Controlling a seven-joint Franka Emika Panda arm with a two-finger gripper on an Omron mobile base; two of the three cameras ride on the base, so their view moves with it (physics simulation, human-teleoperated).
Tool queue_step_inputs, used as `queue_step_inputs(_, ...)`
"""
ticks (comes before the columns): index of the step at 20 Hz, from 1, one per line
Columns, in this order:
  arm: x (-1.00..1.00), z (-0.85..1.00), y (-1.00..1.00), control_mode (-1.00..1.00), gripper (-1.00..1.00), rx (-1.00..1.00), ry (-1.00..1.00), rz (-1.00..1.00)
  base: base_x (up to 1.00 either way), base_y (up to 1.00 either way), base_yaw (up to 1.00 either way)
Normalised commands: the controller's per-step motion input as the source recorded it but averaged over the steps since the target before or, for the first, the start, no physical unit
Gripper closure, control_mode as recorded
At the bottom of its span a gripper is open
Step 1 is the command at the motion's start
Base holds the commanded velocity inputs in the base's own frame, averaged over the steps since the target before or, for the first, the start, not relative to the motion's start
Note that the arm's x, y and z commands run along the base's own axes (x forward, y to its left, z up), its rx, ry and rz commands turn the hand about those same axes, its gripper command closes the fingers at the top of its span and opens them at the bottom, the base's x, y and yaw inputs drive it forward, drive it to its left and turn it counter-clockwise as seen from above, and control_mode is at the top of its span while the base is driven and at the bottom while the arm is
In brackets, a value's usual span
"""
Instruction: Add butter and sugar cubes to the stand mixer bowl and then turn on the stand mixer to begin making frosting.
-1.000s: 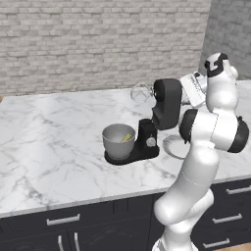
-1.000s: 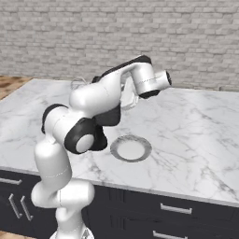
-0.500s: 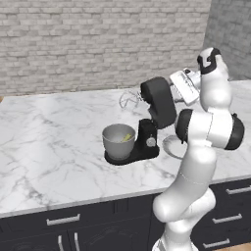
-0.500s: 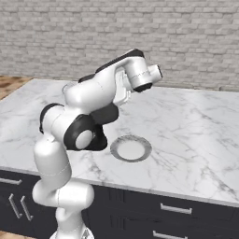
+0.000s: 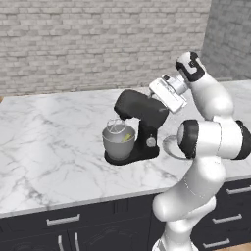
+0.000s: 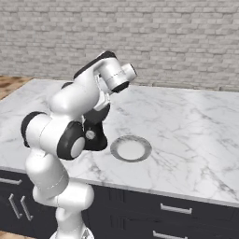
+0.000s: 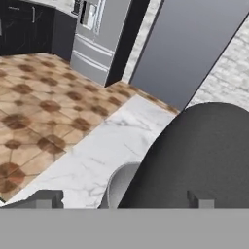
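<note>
A white marble counter (image 5: 44,147) runs beneath a pale brick wall (image 5: 73,44), with dark drawers (image 5: 63,220) below. The stand mixer (image 5: 142,115) stands mid-counter, head still partly raised over the stand mixer bowl (image 5: 117,142) at its 9 o'clock; the yellow butter (image 5: 128,138) lies inside. A flat grey plate (image 6: 131,148) sits at its 3 o'clock. The gripper (image 7: 124,198) spreads wide, empty, behind the mixer head. The hand view shows a tiled floor (image 7: 34,112).

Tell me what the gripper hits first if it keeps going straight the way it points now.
Most likely the stand mixer: its rounded black head looms just ahead of the open gripper in the hand view. How much gap remains is hard to judge.
</note>
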Motion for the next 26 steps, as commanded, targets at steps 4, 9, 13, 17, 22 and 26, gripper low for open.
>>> queue_step_inputs(4, -0.30, -0.88, 1.00, -1.00, -1.00, -0.18, 0.00, 0.05, 0.00, 0.00, 0.00)
queue_step_inputs(9, -0.02, -0.82, 1.00, -1.00, -1.00, -0.20, 0.02, 0.00, 0.00, 0.00, 0.00)
queue_step_inputs(13, 0.00, -0.93, 1.00, -1.00, -1.00, -0.25, 0.07, 0.00, 0.00, 0.00, 0.00)
queue_step_inputs(17, -0.17, -0.80, 0.79, -1.00, -1.00, -0.25, 0.05, 0.00, 0.00, 0.00, 0.00)
queue_step_inputs(22, -0.96, 0.03, -0.04, -1.00, -1.00, -0.03, -0.13, -0.12, 0.00, 0.00, 0.00)
queue_step_inputs(26, -1.00, 0.29, -0.26, -1.00, -1.00, 0.00, -0.26, -0.26, 0.00, 0.00, 0.00)
